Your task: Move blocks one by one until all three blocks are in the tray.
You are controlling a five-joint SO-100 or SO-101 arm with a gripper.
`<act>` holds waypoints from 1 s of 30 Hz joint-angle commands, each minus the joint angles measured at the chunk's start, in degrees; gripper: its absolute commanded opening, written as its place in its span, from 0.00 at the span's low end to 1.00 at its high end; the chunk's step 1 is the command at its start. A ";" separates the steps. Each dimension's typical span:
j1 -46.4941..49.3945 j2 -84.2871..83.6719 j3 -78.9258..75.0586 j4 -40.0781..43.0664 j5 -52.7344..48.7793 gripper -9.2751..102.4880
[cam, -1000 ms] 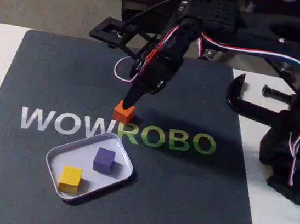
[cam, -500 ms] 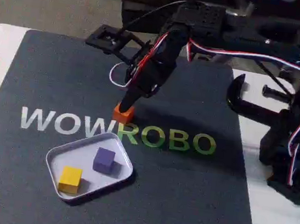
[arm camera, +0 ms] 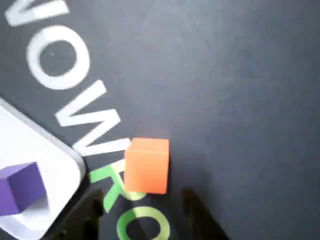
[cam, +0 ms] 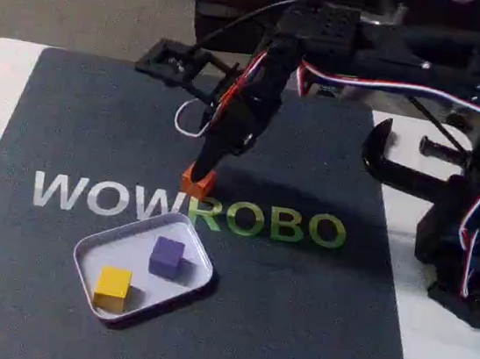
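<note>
**Orange cube below the gripper tips, two cubes in the tray**

In the fixed view, the black two-finger gripper (cam: 203, 173) points down at the small matte orange cube (cam: 197, 181). The cube sits on the dark grey mat (cam: 311, 313), just above the printed "WOWROBO" lettering (cam: 188, 211), at the junction of the white and green letters. The finger tips are still above the cube. The jaws are open and not touching the cube.

In the wrist view, the orange cube (arm camera: 146, 165) lies on the mat over the green "R" of the lettering (arm camera: 75, 100). Two dark, blurred finger shapes enter from the bottom edge, one on each side below the cube. They are not in contact with the cube's sides.

The shallow silvery-white metal tray (cam: 89, 248), rectangular with rounded corners, lies on the mat below the lettering, near the orange cube but apart from it. It holds the small purple cube (cam: 166, 257) towards its right side and the small yellow cube (cam: 111, 287) towards its lower left. The two are apart. In the wrist view, the tray's rim (arm camera: 60, 145) and the purple cube (arm camera: 21, 189) appear at the left edge.

The arm (cam: 261, 85) carries red, white and blue wiring.
</note>
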 commanded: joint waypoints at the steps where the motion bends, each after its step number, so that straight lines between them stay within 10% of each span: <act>1: 0.09 0.09 -1.85 -0.18 -0.53 0.24; 30: 0.35 -8.17 -5.80 -3.08 -0.97 0.24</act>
